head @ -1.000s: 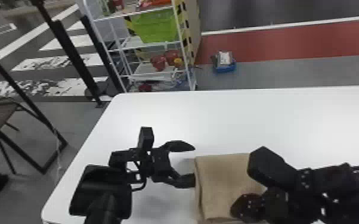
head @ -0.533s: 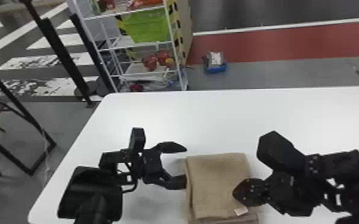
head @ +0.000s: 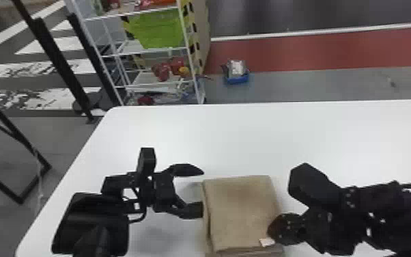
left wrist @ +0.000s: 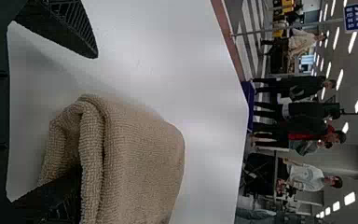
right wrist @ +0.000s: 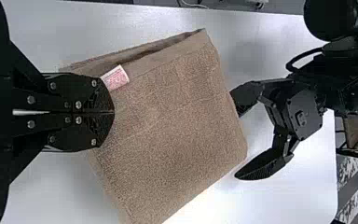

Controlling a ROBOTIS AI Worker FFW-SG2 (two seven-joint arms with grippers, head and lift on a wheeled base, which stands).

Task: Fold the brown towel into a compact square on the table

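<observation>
Brown towel point(head: 242, 212), one, folded, on one desk point(head: 283, 136). Tools, two: left tool point(head: 202, 190), fingers parted, one against the folded edge; right tool point(right wrist: 113, 112), clenched, at the label point(right wrist: 115, 78) (one, pale). Hazard: a dragging left finger could snag layers, undoing the fold.

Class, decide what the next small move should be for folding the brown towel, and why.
Probably ease the left gripper slightly inward and close it on the towel's folded left edge: its fingers are spread, one against that edge, while the right gripper is shut by the label and seemingly grips nothing.
</observation>
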